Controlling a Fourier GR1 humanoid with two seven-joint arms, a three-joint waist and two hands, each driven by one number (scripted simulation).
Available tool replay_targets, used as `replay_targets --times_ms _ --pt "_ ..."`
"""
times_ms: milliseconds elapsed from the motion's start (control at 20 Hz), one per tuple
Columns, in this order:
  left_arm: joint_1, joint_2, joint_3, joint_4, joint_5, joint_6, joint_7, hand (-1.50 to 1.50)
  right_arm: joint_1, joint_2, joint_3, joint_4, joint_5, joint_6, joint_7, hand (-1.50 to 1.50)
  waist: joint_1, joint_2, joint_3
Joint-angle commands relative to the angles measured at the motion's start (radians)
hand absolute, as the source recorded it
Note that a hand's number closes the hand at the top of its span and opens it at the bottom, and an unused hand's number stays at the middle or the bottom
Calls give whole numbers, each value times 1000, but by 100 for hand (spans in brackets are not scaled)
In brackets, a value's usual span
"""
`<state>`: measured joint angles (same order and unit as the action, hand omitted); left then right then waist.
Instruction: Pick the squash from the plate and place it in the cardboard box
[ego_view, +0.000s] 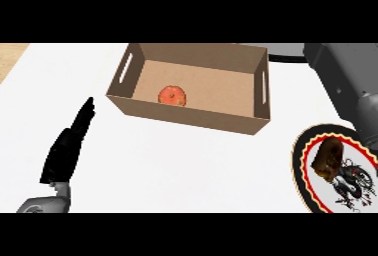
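An orange squash (173, 95) was seen inside the cardboard box (190, 116). Left of the box, the left hand (68, 145) was held flat, fingers straight. Any withdrawal would best be made clear of the box walls.

Left hand (68, 145) sits at the lower left, fingers straight and together, pointing up the view, holding nothing. The right forearm (347, 80) fills the upper right corner, its hand hidden.
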<state>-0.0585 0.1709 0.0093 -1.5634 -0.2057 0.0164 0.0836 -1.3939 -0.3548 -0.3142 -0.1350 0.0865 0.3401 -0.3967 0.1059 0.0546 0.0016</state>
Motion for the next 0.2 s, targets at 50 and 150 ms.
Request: replay_targets --times_ms 50,150 --pt "-38 7 -2 -2 -4 -7 11 0 17 -101 -11 2 -3 69 -22 -150 19 14 1" --pt "-45 -3 -5 4 -8 3 12 0 36 -148 -4 3 5 135 -37 -150 20 19 2"
